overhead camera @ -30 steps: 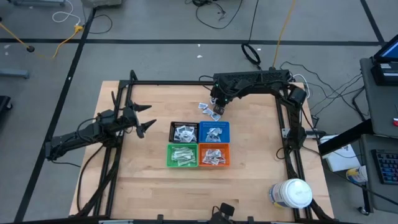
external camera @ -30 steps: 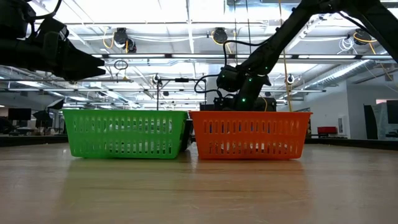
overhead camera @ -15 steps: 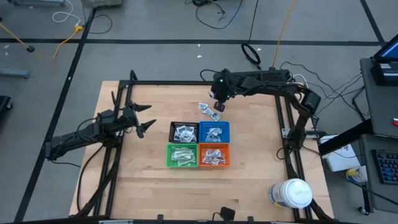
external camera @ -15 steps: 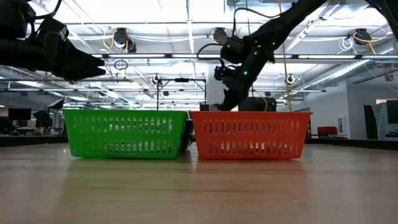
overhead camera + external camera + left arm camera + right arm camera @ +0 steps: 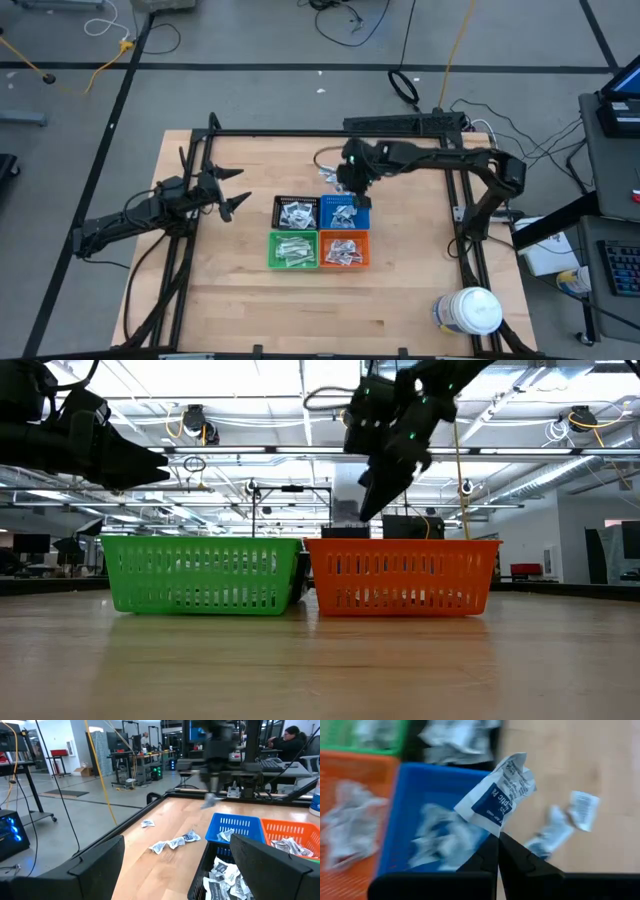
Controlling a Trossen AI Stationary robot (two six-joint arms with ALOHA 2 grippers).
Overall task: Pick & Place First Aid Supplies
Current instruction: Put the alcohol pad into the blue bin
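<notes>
My right gripper point(image 5: 352, 190) is shut on a crumpled white packet with a blue mark point(image 5: 497, 795). It hovers above the far edge of the blue bin point(image 5: 362, 207), high over the bins in the low view point(image 5: 372, 500). Two or three loose packets point(image 5: 329, 175) lie flat on the wood just beyond the bins, also seen as loose packets point(image 5: 175, 842) in the left wrist view. The black bin point(image 5: 281, 205), green bin point(image 5: 272, 250) and orange bin point(image 5: 364, 253) hold more packets. My left gripper point(image 5: 232, 190) waits open at the table's left side, clear of everything. My right gripper pinches the packet by its lower corner point(image 5: 494, 831) between the two fingers point(image 5: 512, 851). The fingers point down from above. The packet is lifted clear of the table and bins, and the rest of it stands free past the fingertips.
The four bins sit in a tight square at the table's middle. A large white jar point(image 5: 468, 310) stands at the near right corner. Black frame rails point(image 5: 460, 200) run along the table's sides. Bare wood lies near and left of the bins.
My right gripper, shut on the packet, has risen from the table by the loose packets. It has moved a little toward the near edge and now hangs over the blue bin's far edge. The packet has been lifted clear of the wood.
</notes>
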